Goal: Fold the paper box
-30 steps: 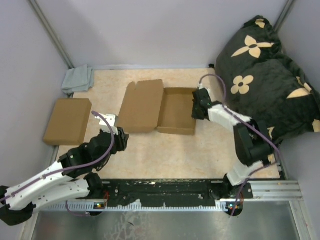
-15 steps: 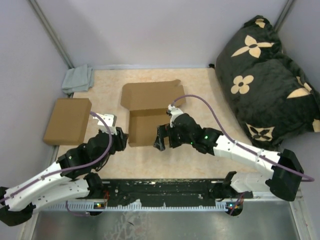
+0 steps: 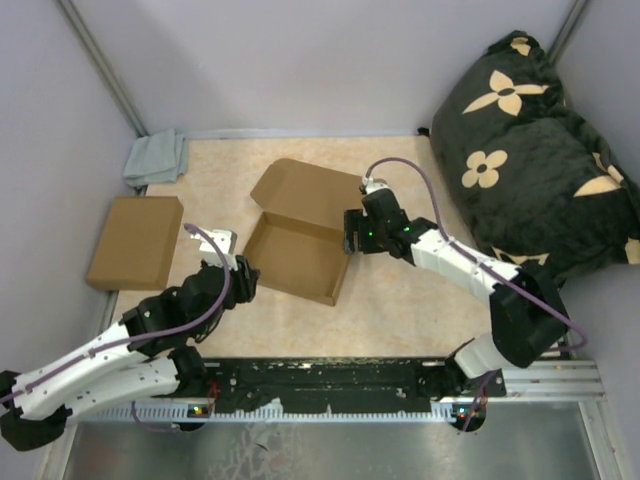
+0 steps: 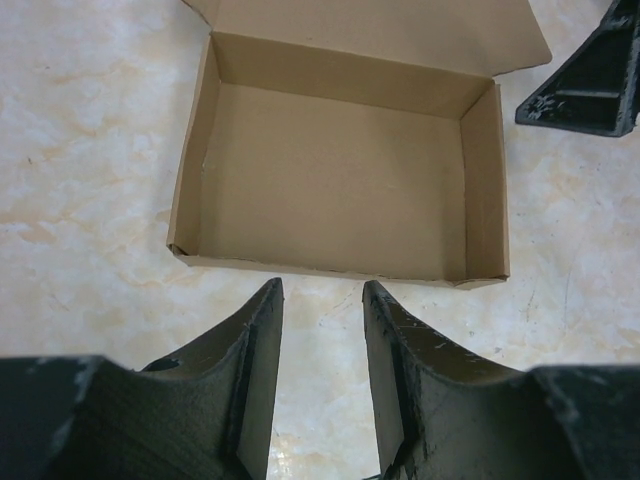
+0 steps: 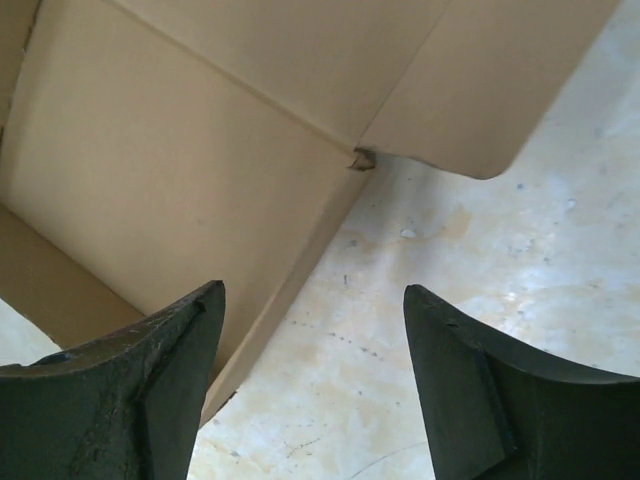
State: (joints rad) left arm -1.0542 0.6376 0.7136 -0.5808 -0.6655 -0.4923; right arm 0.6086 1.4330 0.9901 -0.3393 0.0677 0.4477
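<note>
The paper box lies on the table as a shallow brown tray with four walls up, and its lid is open towards the back. In the left wrist view the paper box sits just beyond my left gripper, which is open with only table between its fingers. My right gripper is open at the tray's right wall. One finger hangs over the paper box and the other over bare table; it grips nothing. From above, the right gripper sits at the box's right side and the left gripper at its near-left corner.
A plain closed brown box lies at the left edge. A grey cloth is bunched in the back left corner. A big black cushion with tan flowers fills the right side. Grey walls close in the table.
The right gripper was shut on the box's edge, swung the box round to the left and nearer, then let go and opened. The left arm has barely moved.
</note>
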